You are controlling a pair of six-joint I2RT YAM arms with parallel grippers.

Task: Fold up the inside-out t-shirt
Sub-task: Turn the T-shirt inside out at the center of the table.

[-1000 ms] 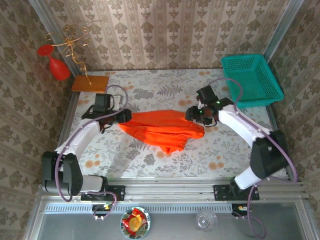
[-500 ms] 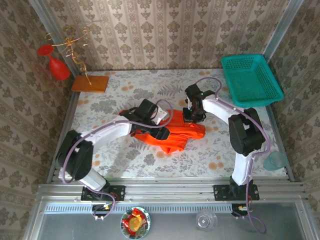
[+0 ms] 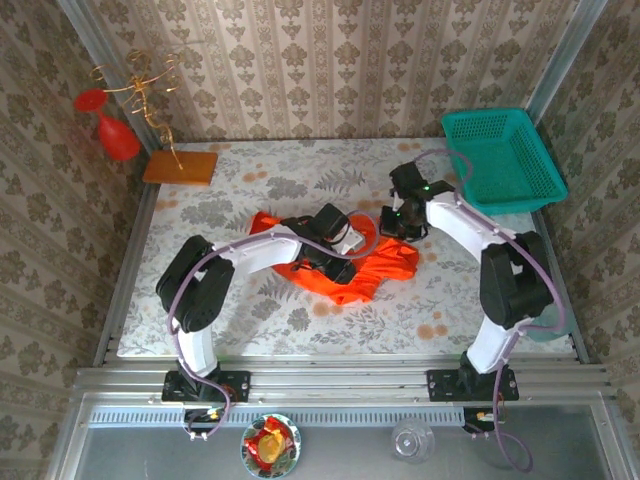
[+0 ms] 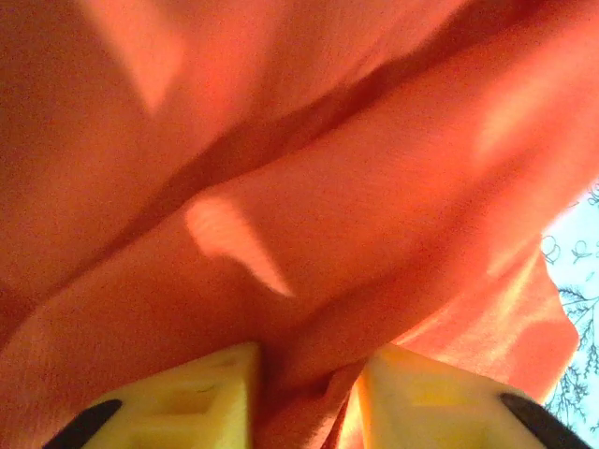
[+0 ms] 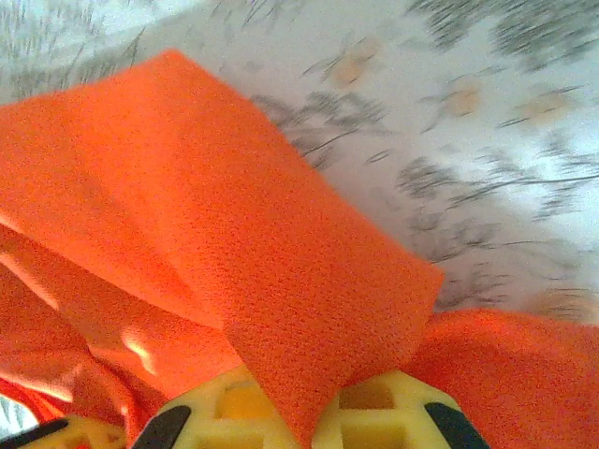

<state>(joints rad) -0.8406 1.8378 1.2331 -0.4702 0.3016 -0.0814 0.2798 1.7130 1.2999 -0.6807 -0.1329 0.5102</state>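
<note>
The inside-out t-shirt (image 3: 345, 270) lies bunched in an orange-red heap at the middle of the table. My left gripper (image 3: 340, 245) sits on top of the heap's centre. In the left wrist view its yellow fingers (image 4: 201, 393) stand close together with a thick fold of the t-shirt (image 4: 309, 234) between them, and the left gripper (image 4: 309, 379) is still closing on the cloth. My right gripper (image 3: 396, 222) is at the heap's upper right edge. The right wrist view shows that gripper (image 5: 304, 416) shut on a flat flap of the t-shirt (image 5: 234, 243), which stands up from between the jaws.
A teal basket (image 3: 500, 155) stands at the back right corner. An orange wooden board (image 3: 180, 166) with a wire stand and a red cone ornament (image 3: 118, 135) is at the back left. Bare floral tablecloth (image 3: 250, 320) lies in front of the shirt.
My left arm swung from the shirt's left end to its centre and is closing on a fold. My right gripper shut on the right edge. The shirt bunched tighter.
</note>
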